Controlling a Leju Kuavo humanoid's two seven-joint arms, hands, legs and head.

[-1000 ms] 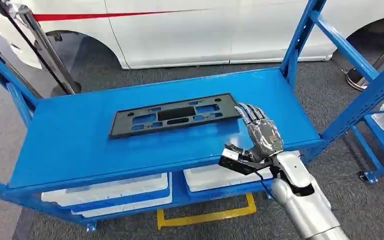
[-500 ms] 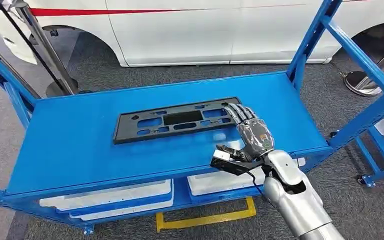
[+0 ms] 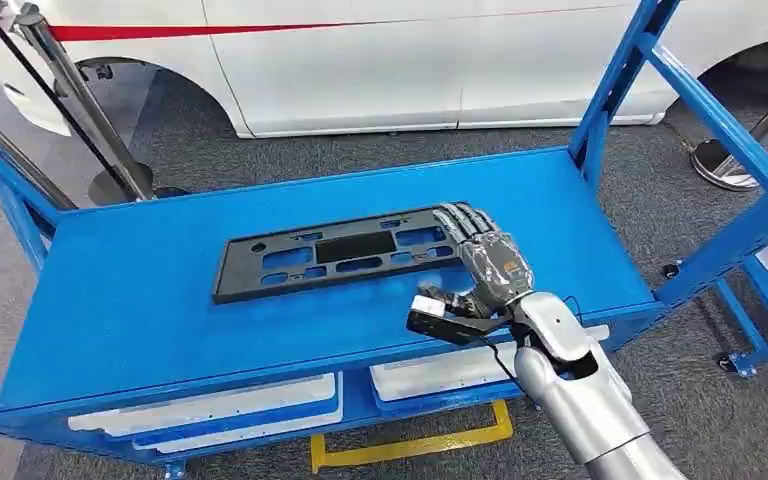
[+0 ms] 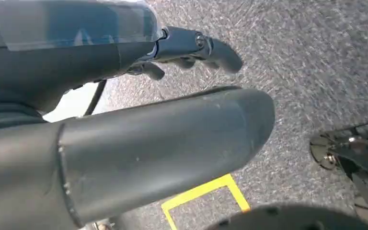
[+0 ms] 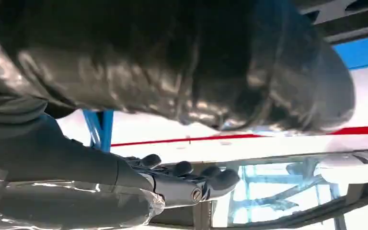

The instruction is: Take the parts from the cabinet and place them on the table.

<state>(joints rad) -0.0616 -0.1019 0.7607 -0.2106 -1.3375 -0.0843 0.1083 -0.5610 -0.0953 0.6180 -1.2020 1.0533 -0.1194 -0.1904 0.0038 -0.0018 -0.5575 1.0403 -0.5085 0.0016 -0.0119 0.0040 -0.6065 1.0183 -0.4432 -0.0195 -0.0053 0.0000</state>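
Your right hand [image 3: 490, 262] is reaching out over the blue shelf [image 3: 140, 300] in the middle of the head view, and its fingers [image 3: 460, 222] are held flat and a little apart in the air above the right end of the black part [image 3: 335, 252]. It is not gripping the part; the fingers are only hovering above it, though you cannot quite see if the thumb is touching the shelf. The black part is a long flat frame with holes in it, and it is lying across the middle of the shelf top, tilted a bit so its left end sits lower in the picture. A white car [image 3: 360, 60] is standing behind the shelf, along the top of the frame. White trays [image 3: 210, 410] are sitting on the lower level, near the bottom of the picture. Your left hand [image 4: 191, 48] is hanging over grey carpet [image 4: 306, 57] in the left wrist view, holding nothing, with its fingers curled loosely and apart from the thumb. A yellow line [image 4: 206, 191] is showing on the floor near the bottom of that picture.
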